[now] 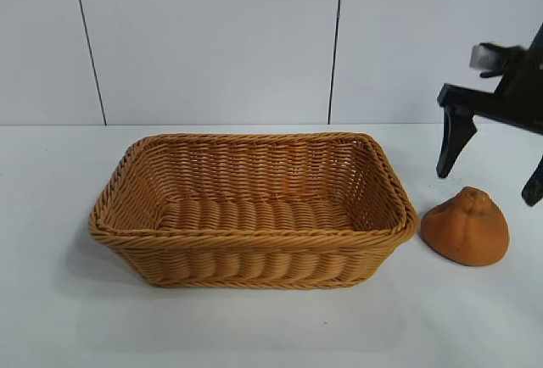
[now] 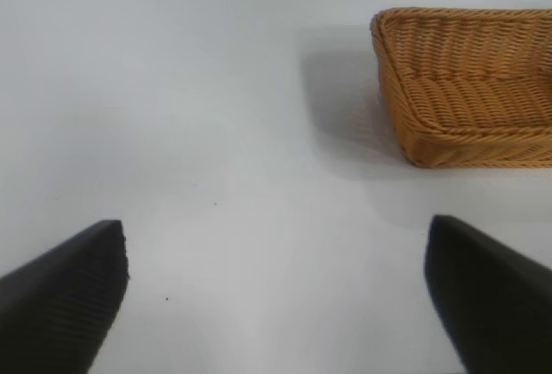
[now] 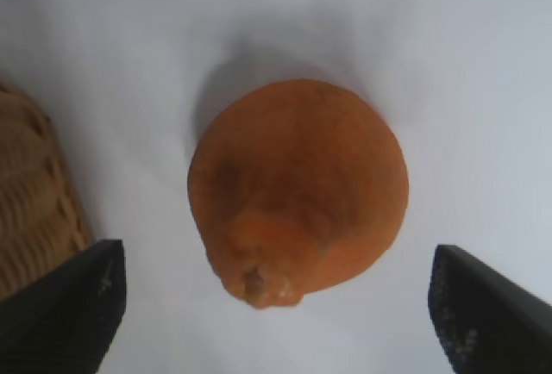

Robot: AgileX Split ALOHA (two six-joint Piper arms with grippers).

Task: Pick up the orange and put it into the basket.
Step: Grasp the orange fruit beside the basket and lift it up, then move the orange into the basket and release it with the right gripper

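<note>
The orange (image 1: 465, 226), dull, lumpy and with a pointed top, sits on the white table just right of the basket (image 1: 254, 236). The basket is a large tan wicker one and has nothing in it. My right gripper (image 1: 492, 164) hangs open a little above and behind the orange, touching nothing. In the right wrist view the orange (image 3: 297, 189) lies between and beyond the two spread black fingers of the right gripper (image 3: 274, 252), with a basket corner (image 3: 34, 193) beside it. My left gripper (image 2: 274, 236) is open over bare table, well away from the basket's end wall (image 2: 405, 124).
A white panelled wall (image 1: 212, 46) closes off the back of the table. Bare white tabletop (image 1: 254, 326) lies in front of the basket and to its left. The gap between basket and orange is narrow.
</note>
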